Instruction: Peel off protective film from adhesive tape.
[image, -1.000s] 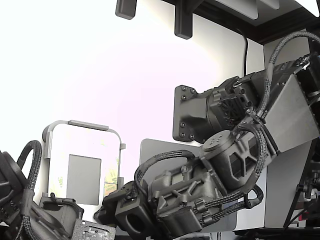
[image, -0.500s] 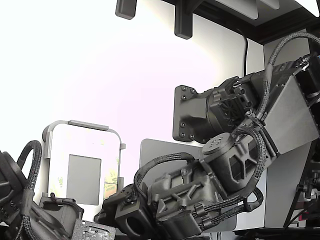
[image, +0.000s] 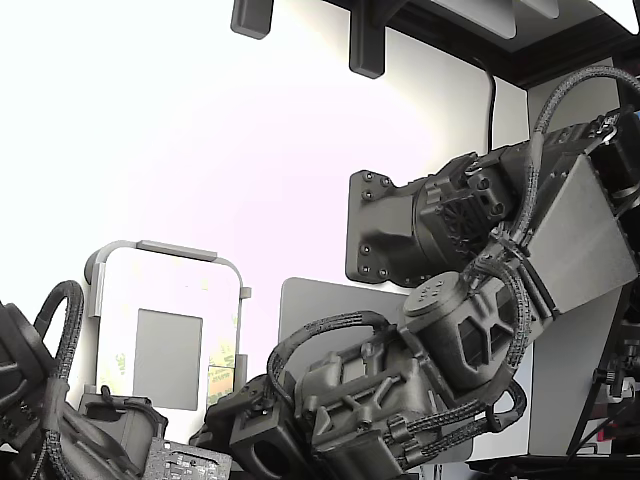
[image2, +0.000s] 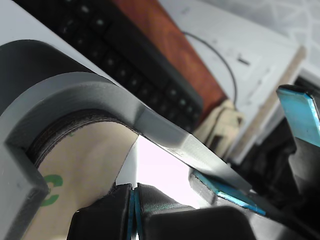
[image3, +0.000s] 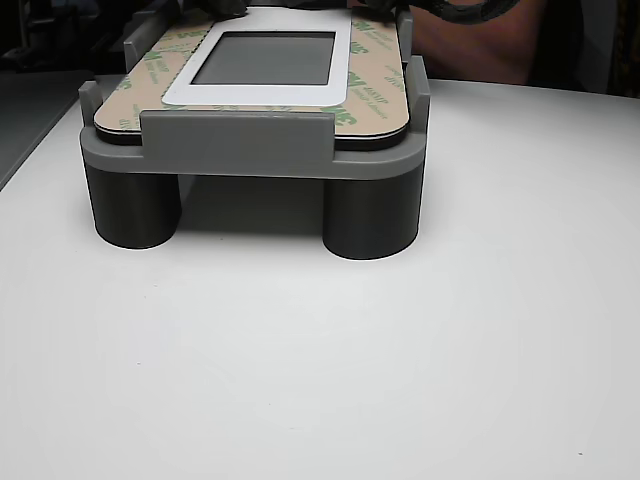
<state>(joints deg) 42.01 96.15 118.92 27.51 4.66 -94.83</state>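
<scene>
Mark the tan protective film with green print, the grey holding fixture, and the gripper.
Tan protective film with green print (image3: 372, 75): other view, on the strip beside the white frame.
Grey holding fixture (image3: 236, 135): other view, on its front wall.
Gripper (image2: 134, 207): wrist view, where the closed fingertips meet.

I am seeing the protective film (image3: 375, 85) lying flat along the edges of a plate seated in a grey holder (image3: 240, 140) that is standing on short round legs on the white table (image3: 400, 360). The film is showing tan-yellow and slightly translucent, with green printed logos running along it. In the other view it is framing a white border around a dark grey rectangle. From the wrist view, a tan stretch of the film (image2: 85, 165) with part of a green logo is sitting just under the holder's curved grey rim, close beside the pinched black pads at the frame's lower edge; whether they are touching it, I cannot tell.
</scene>
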